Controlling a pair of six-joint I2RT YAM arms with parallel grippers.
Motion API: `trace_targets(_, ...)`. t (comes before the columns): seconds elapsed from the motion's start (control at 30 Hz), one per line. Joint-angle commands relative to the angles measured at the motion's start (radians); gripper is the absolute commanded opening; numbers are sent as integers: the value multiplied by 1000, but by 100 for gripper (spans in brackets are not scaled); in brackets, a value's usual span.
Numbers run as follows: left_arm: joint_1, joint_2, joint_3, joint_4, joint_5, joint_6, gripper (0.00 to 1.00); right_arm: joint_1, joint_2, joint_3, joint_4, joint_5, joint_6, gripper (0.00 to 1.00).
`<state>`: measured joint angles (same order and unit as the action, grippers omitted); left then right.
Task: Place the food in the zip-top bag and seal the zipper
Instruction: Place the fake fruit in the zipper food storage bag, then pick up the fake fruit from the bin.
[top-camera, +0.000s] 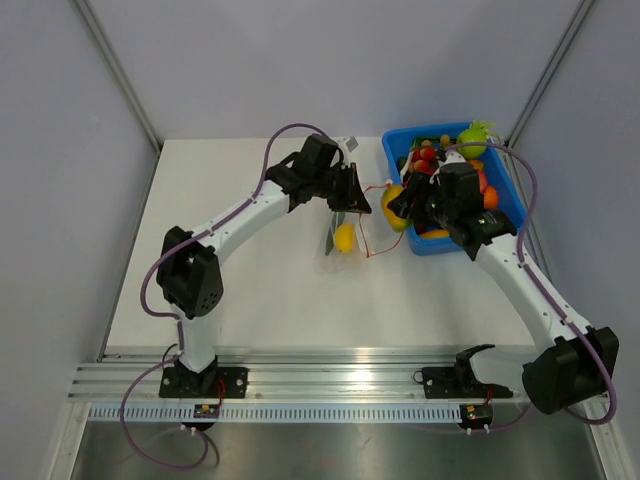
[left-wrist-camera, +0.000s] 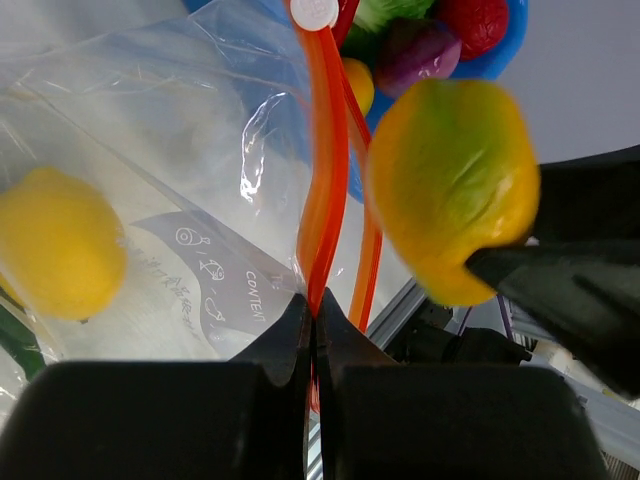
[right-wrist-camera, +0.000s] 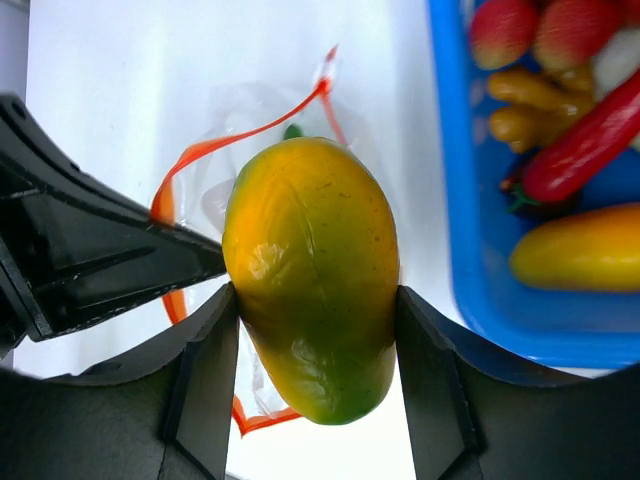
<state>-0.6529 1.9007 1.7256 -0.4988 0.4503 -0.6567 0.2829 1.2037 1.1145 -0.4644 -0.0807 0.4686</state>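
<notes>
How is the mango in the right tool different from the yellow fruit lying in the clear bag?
The mango is yellow-orange shading to green; the lemon is plain yellow. The mango is gripped by the right tool; the lemon lies loose inside the zip-top bag. In the top view the mango looks larger than the lemon. Both are smooth, rounded plastic fruits.

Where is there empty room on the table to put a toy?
The white table patch between the bag and the near rail is bare; so is the strip along the left arm's outer side. It's crowded at the bag mouth by the mango, and the blue bin is full.
</notes>
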Motion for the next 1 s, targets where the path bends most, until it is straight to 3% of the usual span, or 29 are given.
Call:
trace_targets(0.0,-4,-12,43,32,31,-8,0,88,66,45,53,16,19,45)
trace_targets(0.07,-4,-23,37,31,28,-4,0,105,89,48,69,25,24,48)
trace_targets(0.1,-4,-28,34,28,31,-3,0,108,102,50,72,24,24,63)
trace_targets(0.17,-4,-37,22,28,25,2,0,110,122,68,60,24,21,81)
trace_targets(0.23,-4,-46,15,25,21,6,0,111,116,79,58,54,10,91)
trace_targets(0.37,-2,-49,-9,23,21,12,0,111,83,100,1,202,-41,88)
trace_targets(0.43,-1,-48,-17,28,24,12,0,107,66,103,-20,301,-61,80)
trace_targets(0.6,1,-57,-37,23,19,19,0,-2,53,94,-36,355,-77,70)
trace_targets(0.7,2,-71,-46,22,10,26,0,-99,82,102,-33,367,-91,70)
trace_targets(0.97,2,-86,-50,8,-1,43,0,-274,230,169,-10,317,-84,84)
